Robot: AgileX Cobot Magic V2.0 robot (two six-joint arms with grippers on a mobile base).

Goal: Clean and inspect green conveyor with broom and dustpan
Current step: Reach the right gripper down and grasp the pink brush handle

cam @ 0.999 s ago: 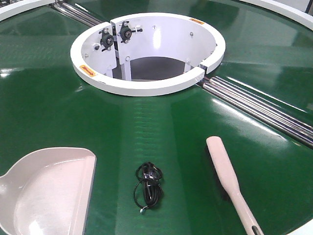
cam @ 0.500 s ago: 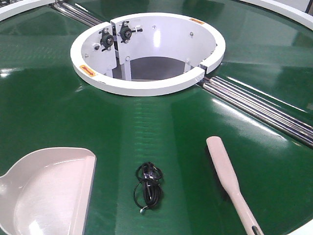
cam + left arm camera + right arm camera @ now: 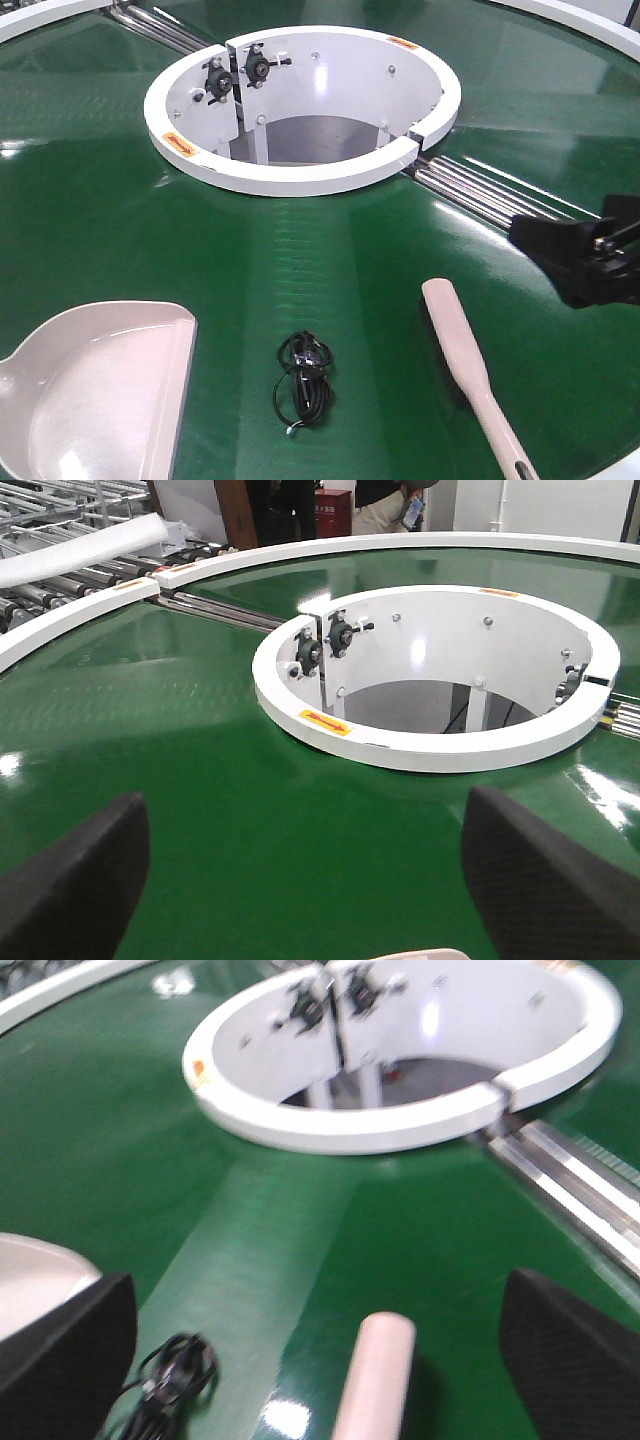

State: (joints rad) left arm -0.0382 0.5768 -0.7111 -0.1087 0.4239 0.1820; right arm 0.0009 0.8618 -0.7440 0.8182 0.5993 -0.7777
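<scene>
The broom (image 3: 465, 360) lies flat on the green conveyor (image 3: 300, 240) at front right, the dustpan (image 3: 100, 390) at front left, and a coiled black cable (image 3: 303, 375) sits between them, not yet swept up. Neither is gripped: the right tool (image 3: 320, 1345) hangs spread wide near the broom's head, and the left tool (image 3: 310, 880) is likewise spread and empty. As I judge it, grasping, sweeping and inspecting are all left to do

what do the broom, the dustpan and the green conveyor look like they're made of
The broom and the dustpan look like moulded plastic: pale pinkish-beige, smooth, softly shiny. The green conveyor looks like glossy rubber or PVC belting, showing bright mirror-like glare; which one is unclear. Its seam rollers look like polished metal.
</scene>
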